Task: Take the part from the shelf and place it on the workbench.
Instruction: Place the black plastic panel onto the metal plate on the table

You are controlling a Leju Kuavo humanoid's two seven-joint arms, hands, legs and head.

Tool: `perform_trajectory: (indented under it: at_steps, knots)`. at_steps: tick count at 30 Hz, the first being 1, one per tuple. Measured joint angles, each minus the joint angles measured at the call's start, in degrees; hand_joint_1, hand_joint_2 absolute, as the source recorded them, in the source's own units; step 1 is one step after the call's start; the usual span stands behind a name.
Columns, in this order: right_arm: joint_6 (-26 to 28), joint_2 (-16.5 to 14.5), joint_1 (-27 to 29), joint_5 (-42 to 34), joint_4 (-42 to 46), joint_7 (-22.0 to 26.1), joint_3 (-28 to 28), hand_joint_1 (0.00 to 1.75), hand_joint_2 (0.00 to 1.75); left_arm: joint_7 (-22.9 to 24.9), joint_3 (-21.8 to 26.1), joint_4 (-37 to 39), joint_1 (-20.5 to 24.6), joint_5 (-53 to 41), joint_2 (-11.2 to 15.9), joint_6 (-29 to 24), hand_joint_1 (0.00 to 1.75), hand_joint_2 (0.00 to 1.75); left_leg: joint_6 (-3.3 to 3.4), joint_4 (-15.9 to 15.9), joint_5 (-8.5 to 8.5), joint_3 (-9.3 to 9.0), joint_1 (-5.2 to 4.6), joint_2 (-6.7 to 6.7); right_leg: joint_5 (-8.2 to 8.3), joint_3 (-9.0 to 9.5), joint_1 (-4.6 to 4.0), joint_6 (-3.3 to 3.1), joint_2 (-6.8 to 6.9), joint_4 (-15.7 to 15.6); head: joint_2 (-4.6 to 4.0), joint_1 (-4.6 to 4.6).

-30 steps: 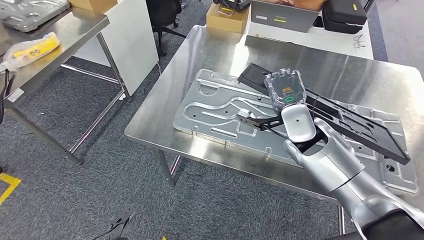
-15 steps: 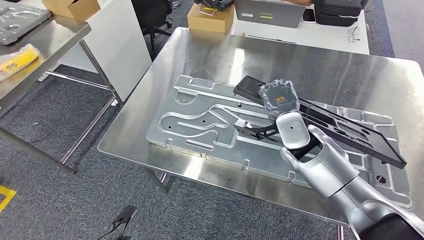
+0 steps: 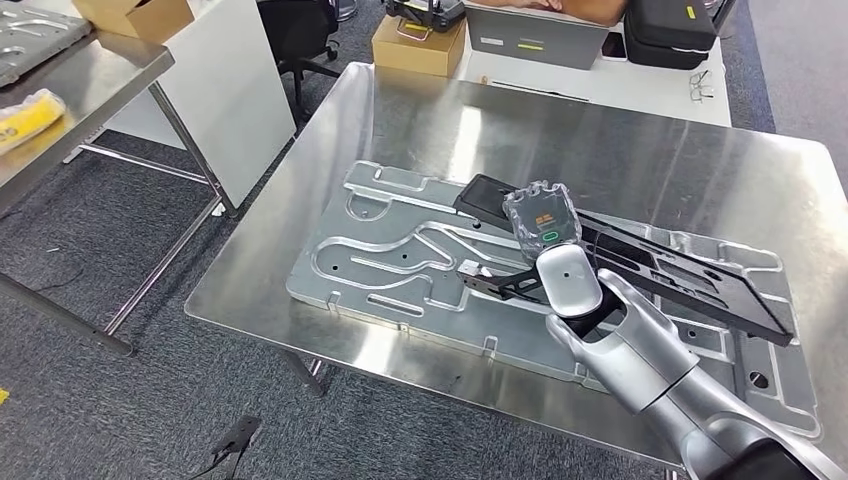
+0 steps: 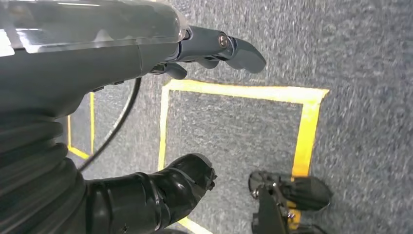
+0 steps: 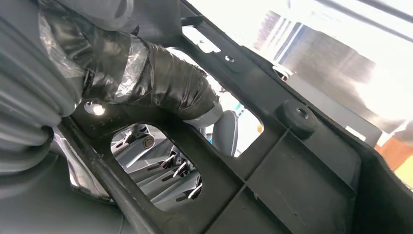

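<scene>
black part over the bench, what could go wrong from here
1. The right hand grips the long black part near one end, so the far end could swing or tip on release.
2. The part lies across the grooved metal plate; an edge could catch on it or scrape it.
3. The fingers pass through an opening in the part and might snag on withdrawal.

Steel workbench (image 3: 640, 150) under a grooved aluminium plate (image 3: 400, 262)

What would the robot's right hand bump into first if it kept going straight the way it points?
Probably nothing soon. The right hand, gripping the black part, points up the head view across the silver plate. Beyond lies bare workbench, then the grey case past its far edge. Height above the plate is unclear.
</scene>
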State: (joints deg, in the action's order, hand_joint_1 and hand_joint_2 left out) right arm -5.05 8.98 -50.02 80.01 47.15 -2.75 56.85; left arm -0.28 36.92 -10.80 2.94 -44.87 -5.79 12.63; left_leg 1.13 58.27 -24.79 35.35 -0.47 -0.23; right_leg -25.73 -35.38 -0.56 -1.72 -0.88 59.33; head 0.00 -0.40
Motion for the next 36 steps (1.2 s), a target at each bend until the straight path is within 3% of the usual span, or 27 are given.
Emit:
perform_trajectory:
  at_steps: [1,5,8,12,29,36]
  knots:
    - [0.0,-0.09,-0.02,0.01,0.0,0.01,0.0,1.75,1.75,-0.13,0.03,0.0,0.03,0.04,-0.01,0.03,0.0,1.75,0.04,0.0,-0.02,0.0,-0.01,-0.01,0.0,0.04,0.0,0.01,0.01,-0.05,0.0,0.01]
    - [-0.03,-0.8,-0.08,0.01,0.0,0.31,0.08,0.0,0.0,-0.29,0.2,0.0,0.14,0.25,-0.13,0.47,0.0,1.75,0.15,0.04,-0.08,-0.01,-0.02,-0.01,0.04,0.15,0.01,0.08,0.0,-0.2,0.0,0.01]
    - [-0.03,-1.51,-0.13,-0.1,-0.1,1.31,0.32,0.0,0.0,-0.06,0.43,0.0,0.14,0.75,-0.68,1.07,0.0,1.75,0.18,0.09,-0.09,-0.02,-0.02,-0.01,0.08,0.21,0.03,0.13,0.0,-0.26,0.0,0.01]
    - [0.09,-2.5,0.02,-0.76,-0.89,1.87,0.73,0.0,0.0,-0.03,0.89,0.0,0.06,1.24,-1.55,-0.04,0.0,0.0,0.24,0.13,-0.1,-0.03,-0.02,-0.02,0.09,0.22,0.04,0.15,0.0,-0.28,0.0,0.01]
    - [3.97,-4.67,0.43,-4.22,-4.56,2.64,1.13,0.0,0.0,0.28,1.75,0.0,-0.13,1.13,-2.19,-1.1,0.0,0.0,0.25,0.13,-0.1,-0.08,0.05,0.0,0.09,0.25,-0.04,0.15,-0.02,-0.27,0.0,0.01]
    - [0.94,-5.04,0.61,-9.5,2.91,4.18,1.11,0.0,0.0,0.24,2.04,0.01,-0.46,1.09,-2.38,-1.53,0.0,0.0,0.34,0.22,-0.15,-0.06,-0.02,0.01,0.1,0.25,0.01,0.22,-0.05,-0.32,0.0,0.01]
